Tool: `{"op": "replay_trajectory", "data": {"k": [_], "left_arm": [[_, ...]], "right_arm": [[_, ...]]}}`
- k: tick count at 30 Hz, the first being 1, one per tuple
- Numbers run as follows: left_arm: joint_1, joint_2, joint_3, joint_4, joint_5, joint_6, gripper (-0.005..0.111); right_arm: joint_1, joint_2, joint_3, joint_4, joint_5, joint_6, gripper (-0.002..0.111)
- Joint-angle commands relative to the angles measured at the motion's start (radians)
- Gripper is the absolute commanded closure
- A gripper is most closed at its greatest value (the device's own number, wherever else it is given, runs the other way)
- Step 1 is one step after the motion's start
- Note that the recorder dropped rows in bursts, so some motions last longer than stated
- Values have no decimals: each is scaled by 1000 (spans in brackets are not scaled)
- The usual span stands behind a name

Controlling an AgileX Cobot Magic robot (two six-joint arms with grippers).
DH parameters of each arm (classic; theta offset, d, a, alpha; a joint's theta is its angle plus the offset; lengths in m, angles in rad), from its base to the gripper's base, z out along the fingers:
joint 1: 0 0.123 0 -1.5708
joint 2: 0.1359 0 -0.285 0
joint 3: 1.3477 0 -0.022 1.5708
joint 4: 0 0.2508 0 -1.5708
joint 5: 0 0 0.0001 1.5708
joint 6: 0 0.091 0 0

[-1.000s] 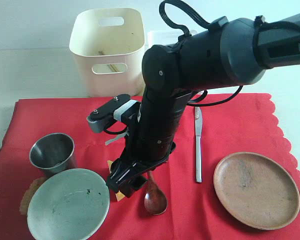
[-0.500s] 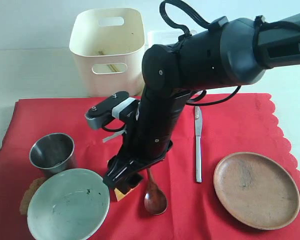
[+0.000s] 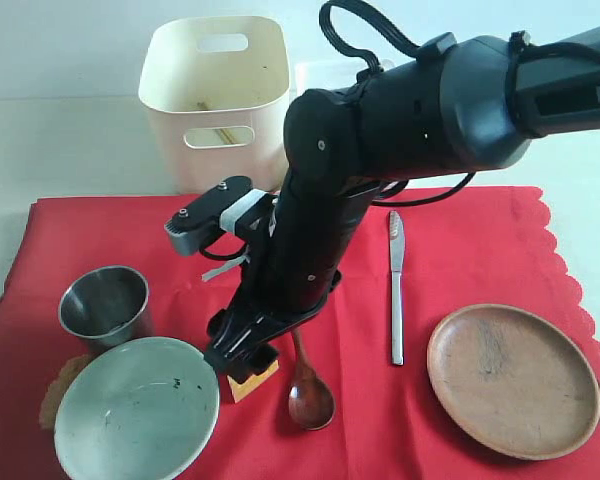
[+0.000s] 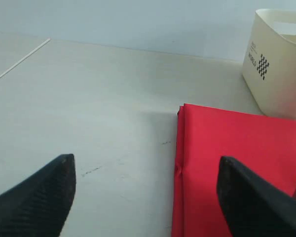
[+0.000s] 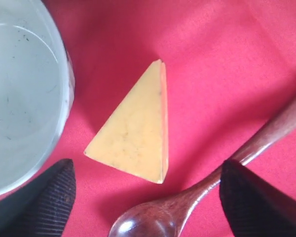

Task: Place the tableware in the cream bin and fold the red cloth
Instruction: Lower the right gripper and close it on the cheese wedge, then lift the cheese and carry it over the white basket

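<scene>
The red cloth [image 3: 460, 260] lies spread on the table. On it stand a steel cup [image 3: 104, 305], a pale speckled bowl [image 3: 135, 410], a dark wooden spoon [image 3: 310, 398], a silver knife [image 3: 396, 290] and a round brown plate [image 3: 512, 380]. Behind the cloth the cream bin [image 3: 220, 100] holds chopsticks [image 3: 216, 134], partly seen through its slot. My right gripper [image 3: 242, 352] hangs open low over the cloth, between bowl [image 5: 19, 89] and spoon [image 5: 197, 197], with nothing in the right gripper [image 5: 148, 207]. My left gripper [image 4: 145, 197] is open above the cloth's edge [image 4: 187, 163], off to the side of the bin [image 4: 278, 59].
A yellow cheese wedge [image 5: 133, 138] lies on the cloth just beyond the right fingertips, also seen as the cheese wedge [image 3: 254, 381]. A brown item [image 3: 52, 392] peeks out left of the bowl. A white object [image 3: 315, 75] stands to the right of the bin. Pale bare table [image 4: 89, 98] lies left of the cloth.
My right arm has shifted a little to the left and back, uncovering the cheese wedge. Its jaws have spread slightly wider. The tableware has not moved.
</scene>
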Motion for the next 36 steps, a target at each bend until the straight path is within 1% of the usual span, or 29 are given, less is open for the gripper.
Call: {"op": "replay_trajectory", "data": {"k": [1,8,13,15,19,23,26,28,29,31,36], "left_arm": [[-3,-5,1,-2,-10,-3,31],[-3,-5,1,-2,-10,-3,31],[-3,-5,1,-2,-10,-3,31],[-3,-5,1,-2,-10,-3,31],[-3,-5,1,-2,-10,-3,31],[-3,-5,1,-2,-10,-3,31],[-3,-5,1,-2,-10,-3,31],[-3,-5,1,-2,-10,-3,31],[-3,-5,1,-2,-10,-3,31],[-3,-5,1,-2,-10,-3,31],[-3,-5,1,-2,-10,-3,31]], "right_arm": [[1,15,1,-18,-7,-13,32],[1,47,1,-10,13,-15,32],[50,49,-1,-12,9,-15,32],[76,51,-1,-29,-18,-13,32],[87,69,-1,-51,-71,78,32],[87,99,-1,-147,-84,202,32],[87,121,-1,-170,-84,226,33],[87,132,-1,-173,-87,226,38],[87,134,-1,-173,-89,226,43],[87,134,-1,-173,-91,238,53],[87,134,-1,-174,-99,248,84]]}}
